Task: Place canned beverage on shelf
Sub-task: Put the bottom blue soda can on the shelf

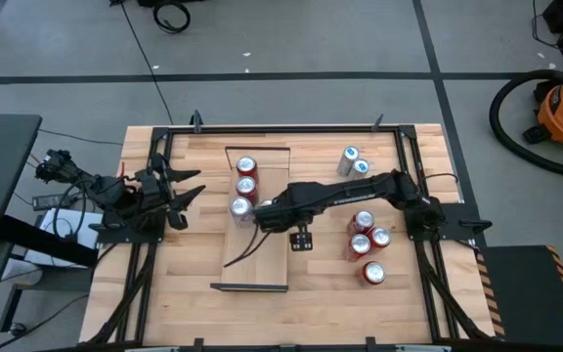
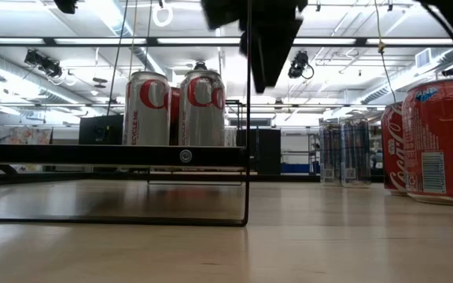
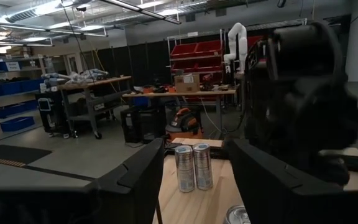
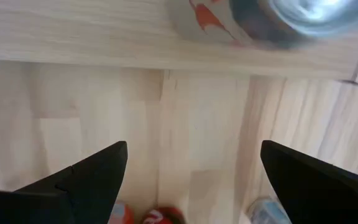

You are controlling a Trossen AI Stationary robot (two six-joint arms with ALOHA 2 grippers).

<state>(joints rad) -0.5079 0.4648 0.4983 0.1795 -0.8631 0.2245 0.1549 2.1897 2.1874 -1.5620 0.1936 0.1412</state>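
1. A light-wood plank tabletop with a black frame (image 1: 194, 264) carries everything.
2. A long rectangular light-wood shelf board with dark metal end rims (image 1: 262, 256) lies on it near the middle.
3. Three cans stand in a row on the shelf: two red soda cans (image 1: 246, 167) and a silver soda can (image 1: 239, 207).
4. Two slim silver-blue cans (image 1: 352, 161) stand on the tabletop at the far right.
5. Four red soda cans (image 1: 368, 242) cluster on the tabletop right of the shelf.

Glossy metal cans (image 1: 245, 186) stand on the matt light-wood shelf (image 1: 262, 259).
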